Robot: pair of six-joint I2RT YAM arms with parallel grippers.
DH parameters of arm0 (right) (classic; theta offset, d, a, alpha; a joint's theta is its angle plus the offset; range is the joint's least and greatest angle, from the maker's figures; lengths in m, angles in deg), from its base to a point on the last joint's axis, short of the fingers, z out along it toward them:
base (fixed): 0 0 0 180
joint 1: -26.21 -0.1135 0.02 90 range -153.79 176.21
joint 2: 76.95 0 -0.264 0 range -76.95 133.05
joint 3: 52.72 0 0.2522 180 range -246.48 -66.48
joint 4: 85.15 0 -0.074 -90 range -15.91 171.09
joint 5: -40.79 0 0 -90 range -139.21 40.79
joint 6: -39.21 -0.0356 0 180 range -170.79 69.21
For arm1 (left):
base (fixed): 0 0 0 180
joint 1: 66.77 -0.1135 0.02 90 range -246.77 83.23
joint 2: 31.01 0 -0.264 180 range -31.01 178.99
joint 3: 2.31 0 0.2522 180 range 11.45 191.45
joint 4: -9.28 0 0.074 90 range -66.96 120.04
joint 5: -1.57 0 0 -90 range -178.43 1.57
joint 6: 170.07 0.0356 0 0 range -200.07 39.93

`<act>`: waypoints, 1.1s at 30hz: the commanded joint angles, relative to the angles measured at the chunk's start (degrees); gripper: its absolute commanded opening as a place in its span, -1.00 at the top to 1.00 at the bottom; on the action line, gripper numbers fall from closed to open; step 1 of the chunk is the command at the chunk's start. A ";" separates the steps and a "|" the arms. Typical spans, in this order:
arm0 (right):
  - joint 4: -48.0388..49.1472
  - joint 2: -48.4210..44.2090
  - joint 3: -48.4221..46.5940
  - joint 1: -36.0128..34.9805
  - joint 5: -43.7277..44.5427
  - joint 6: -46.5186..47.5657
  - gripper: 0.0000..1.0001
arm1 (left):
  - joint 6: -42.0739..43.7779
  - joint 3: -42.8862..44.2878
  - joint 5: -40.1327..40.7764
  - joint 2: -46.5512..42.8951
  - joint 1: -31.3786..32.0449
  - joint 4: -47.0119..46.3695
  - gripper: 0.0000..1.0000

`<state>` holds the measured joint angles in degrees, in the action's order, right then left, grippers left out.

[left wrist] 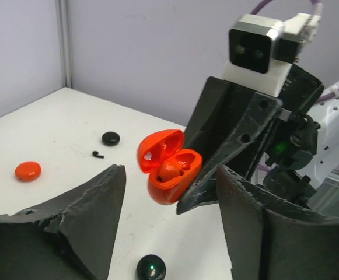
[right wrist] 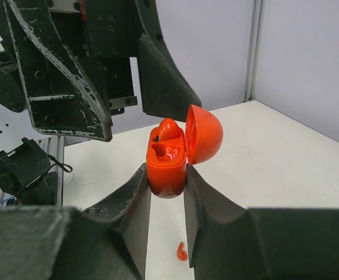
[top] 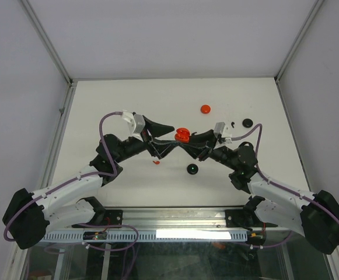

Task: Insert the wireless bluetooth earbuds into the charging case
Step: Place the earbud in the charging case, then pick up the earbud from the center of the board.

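Note:
The red charging case (top: 182, 135) hangs above the table with its lid open. My right gripper (right wrist: 166, 170) is shut on its lower body, one finger on each side. One red earbud (right wrist: 168, 129) sits bulging out of the far socket of the case (left wrist: 169, 175). My left gripper (top: 175, 135) is right beside the case and open, with nothing between its fingers (left wrist: 93, 204). Another red earbud (right wrist: 181, 252) lies on the table under the case, seen from above as a red earbud (top: 156, 162). A black earbud (left wrist: 98, 154) lies farther back.
A black round piece with a green light (top: 192, 169) sits on the table below the grippers. A red disc (top: 205, 108) and a black disc (top: 247, 122) lie toward the back. Walls enclose the table on three sides.

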<state>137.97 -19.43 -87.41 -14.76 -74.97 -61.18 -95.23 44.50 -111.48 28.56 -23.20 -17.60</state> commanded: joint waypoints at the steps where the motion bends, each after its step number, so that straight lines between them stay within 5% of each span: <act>1: 2.92 -2.45 -0.22 -0.24 1.33 1.04 1.00 | 0.05 3.60 5.20 -2.71 0.21 6.65 -0.36; 8: -3.99 -5.07 1.46 -0.16 5.09 4.72 1.00 | -2.70 7.60 14.94 -5.11 0.20 24.50 -0.57; 19: -12.38 -9.91 5.26 -0.16 8.95 8.53 1.00 | -5.16 8.88 22.76 -0.57 0.26 46.01 -0.60; 33: -15.12 -13.38 8.87 -0.11 12.38 11.27 1.00 | -2.23 15.28 28.29 17.64 0.30 57.43 -0.14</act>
<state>120.92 -31.52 -78.67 -14.78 -66.16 -52.81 -99.03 56.13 -85.25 43.97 -23.24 37.57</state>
